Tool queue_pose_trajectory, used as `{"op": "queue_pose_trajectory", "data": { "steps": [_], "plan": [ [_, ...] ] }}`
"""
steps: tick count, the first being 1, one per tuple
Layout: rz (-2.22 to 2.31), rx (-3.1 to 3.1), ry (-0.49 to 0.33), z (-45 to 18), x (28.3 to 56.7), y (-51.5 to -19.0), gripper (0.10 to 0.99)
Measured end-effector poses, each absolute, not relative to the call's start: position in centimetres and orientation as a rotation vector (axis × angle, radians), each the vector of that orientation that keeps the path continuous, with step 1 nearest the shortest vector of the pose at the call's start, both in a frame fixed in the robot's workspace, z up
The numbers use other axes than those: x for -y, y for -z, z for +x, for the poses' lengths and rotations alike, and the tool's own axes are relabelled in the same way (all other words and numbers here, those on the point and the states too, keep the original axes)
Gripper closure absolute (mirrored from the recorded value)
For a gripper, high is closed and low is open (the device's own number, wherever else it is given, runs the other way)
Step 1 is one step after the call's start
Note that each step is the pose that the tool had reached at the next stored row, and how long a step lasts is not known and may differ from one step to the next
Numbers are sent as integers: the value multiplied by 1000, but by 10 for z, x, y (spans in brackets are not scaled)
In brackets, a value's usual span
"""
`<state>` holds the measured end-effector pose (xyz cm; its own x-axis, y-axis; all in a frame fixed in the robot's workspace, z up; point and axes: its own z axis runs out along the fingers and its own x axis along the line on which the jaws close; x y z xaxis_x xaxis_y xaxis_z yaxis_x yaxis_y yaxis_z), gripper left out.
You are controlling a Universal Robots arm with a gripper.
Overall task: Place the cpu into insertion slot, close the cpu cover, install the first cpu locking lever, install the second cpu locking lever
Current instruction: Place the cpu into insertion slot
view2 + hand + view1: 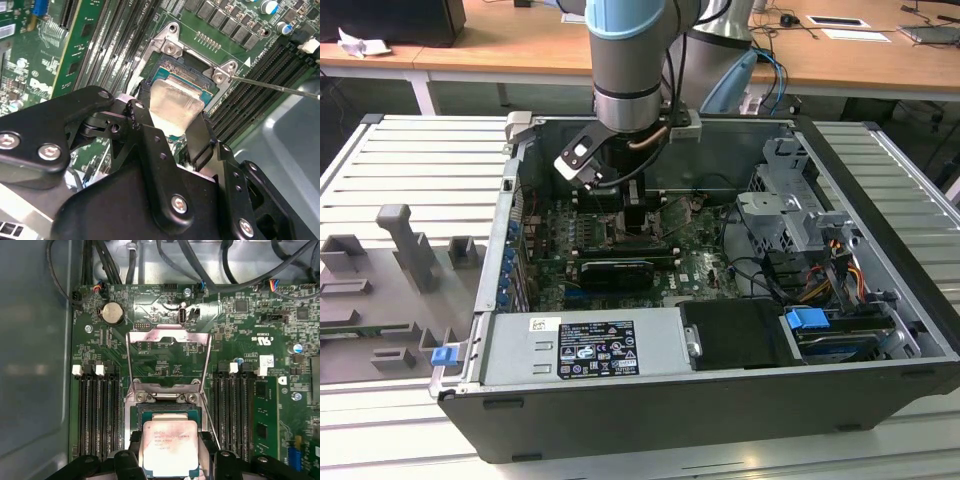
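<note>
The tool (171, 116) grips the cpu (169, 446) by two opposite edges, fingers closed on the chip, inside the open computer case (650, 410) on the ribbed bench (410, 160). The cpu lies flat over the insertion slot (170, 411); whether it touches the slot I cannot tell. The cpu cover (169, 335) stands swung up, off the slot. A thin locking lever (280, 88) juts out beside the slot.

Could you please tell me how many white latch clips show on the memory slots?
4 white plastic latch clips: two on one bank of long black memory slots, two on the bank across the silver-rimmed insertion slot. More may be hidden.
</note>
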<state>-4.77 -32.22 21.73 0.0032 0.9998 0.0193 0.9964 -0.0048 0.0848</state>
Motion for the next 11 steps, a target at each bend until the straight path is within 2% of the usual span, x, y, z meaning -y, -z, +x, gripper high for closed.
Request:
{"op": "queue_pose_trajectory", "data": {
  "steps": [11],
  "plan": [
    [2203, -2166, -109, -48, 317, -206, 561]
  ]
}}
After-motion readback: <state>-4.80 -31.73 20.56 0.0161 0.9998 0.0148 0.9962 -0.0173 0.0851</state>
